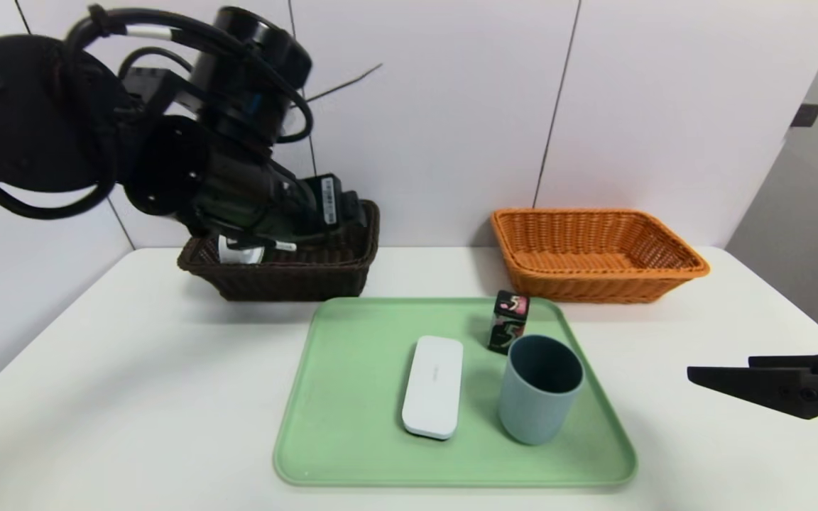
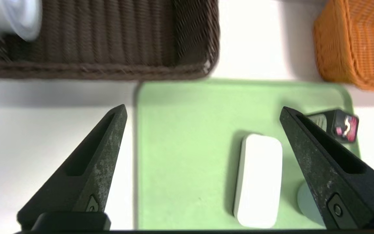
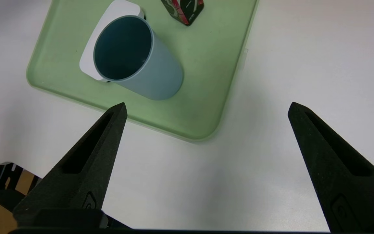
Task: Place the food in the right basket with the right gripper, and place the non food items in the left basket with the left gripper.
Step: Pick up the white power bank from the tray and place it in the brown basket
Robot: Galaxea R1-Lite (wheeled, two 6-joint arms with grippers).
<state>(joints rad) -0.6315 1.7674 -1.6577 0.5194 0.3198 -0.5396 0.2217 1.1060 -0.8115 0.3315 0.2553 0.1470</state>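
Note:
My left gripper [image 2: 203, 110] hangs open and empty over the gap between the brown left basket [image 1: 288, 273] and the green tray [image 1: 352, 426]. A white item [image 1: 238, 252] lies inside that basket. On the tray rest a flat white case [image 1: 434, 387], an upright blue-grey cup [image 1: 540, 387] and a small dark box with a pink print [image 1: 508, 319]. The orange right basket [image 1: 593, 248] holds nothing I can see. My right gripper [image 1: 721, 367] stays open and empty above the table, right of the tray.
The white table carries both baskets at the back, near a white wall. The tray lies in the middle. My left arm's bulk hides most of the brown basket's inside in the head view.

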